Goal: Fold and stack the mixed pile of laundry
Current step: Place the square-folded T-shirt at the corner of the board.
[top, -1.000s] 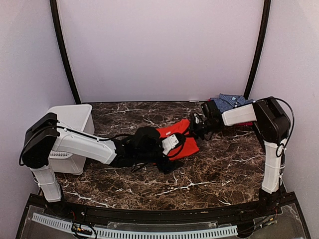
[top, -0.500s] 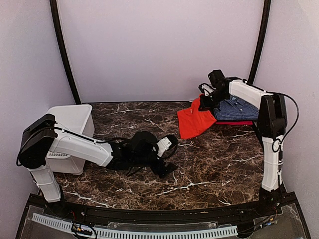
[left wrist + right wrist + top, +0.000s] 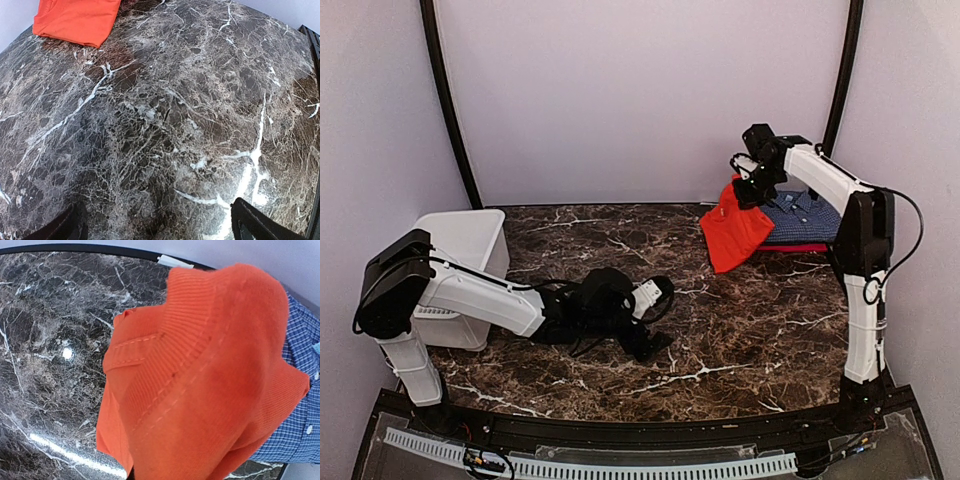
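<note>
**Top view.** The right gripper (image 3: 752,188) is raised over the far right corner and clamped on the orange-red shirt (image 3: 734,236). The shirt hangs from it, and its lower edge appears to reach the table (image 3: 740,330). The checked shirt (image 3: 802,214) lies just behind it, at the far right. The left gripper (image 3: 658,315) sits low over the table's middle, its jaws wide apart and holding nothing.

**Left wrist view.** This view alone shows bare marble between the two dark fingertips (image 3: 257,226). A corner of the orange-red shirt lies at the upper left.

**Right wrist view.** Only here do the ribbed collar and stitched seams of the orange-red shirt show. They fill the middle of the frame and hide the fingers. The checked shirt, with white buttons, touches it on the right.

**Setting.** The table is glossy dark-brown marble with white veins. A white basket (image 3: 470,236) stands at its left edge. The walls (image 3: 640,100) are plain and pale, with a black pole (image 3: 450,110) at each back corner.
</note>
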Robot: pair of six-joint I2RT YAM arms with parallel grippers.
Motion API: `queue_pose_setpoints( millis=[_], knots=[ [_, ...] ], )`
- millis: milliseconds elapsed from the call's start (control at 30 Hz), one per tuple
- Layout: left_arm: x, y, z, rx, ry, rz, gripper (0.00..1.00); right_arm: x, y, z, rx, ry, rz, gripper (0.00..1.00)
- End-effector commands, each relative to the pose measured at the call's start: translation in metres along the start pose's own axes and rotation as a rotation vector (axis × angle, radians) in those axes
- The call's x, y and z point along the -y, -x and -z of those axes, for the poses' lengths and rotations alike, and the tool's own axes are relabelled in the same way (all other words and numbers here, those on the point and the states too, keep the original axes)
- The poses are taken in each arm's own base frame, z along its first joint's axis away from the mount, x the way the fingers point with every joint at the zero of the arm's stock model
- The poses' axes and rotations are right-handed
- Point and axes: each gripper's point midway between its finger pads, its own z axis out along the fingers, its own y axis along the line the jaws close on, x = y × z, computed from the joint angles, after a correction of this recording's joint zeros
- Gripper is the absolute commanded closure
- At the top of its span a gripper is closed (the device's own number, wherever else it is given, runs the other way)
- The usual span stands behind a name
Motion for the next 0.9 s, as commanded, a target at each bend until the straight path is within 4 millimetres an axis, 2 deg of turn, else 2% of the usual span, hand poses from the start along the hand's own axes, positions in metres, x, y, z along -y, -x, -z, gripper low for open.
queue_pose_setpoints(
  millis=[0, 100, 367, 567, 867],
  knots=[
    [0.001, 0.006, 0.009, 0.008, -0.008, -0.019, 0.01, 0.022, 0.03, 0.034, 0.097, -0.071, -0.003, 1.0],
    [-0.001, 0.004, 0.008, 0.0, 0.003, -0.02, 0.01, 0.027, 0.041, 0.043, 0.12, -0.087, 0.002, 1.0],
    [-0.004, -0.003, 0.004, -0.026, 0.017, -0.053, 0.01, 0.044, 0.054, 0.067, 0.156, -0.155, 0.021, 1.0],
    [-0.003, -0.004, 0.002, -0.028, 0.013, -0.058, 0.01, 0.051, 0.061, 0.096, 0.207, -0.175, 0.019, 1.0],
    [-0.002, -0.001, 0.001, -0.022, 0.012, -0.056, 0.01, 0.069, 0.065, 0.116, 0.237, -0.231, 0.021, 1.0]
  ],
)
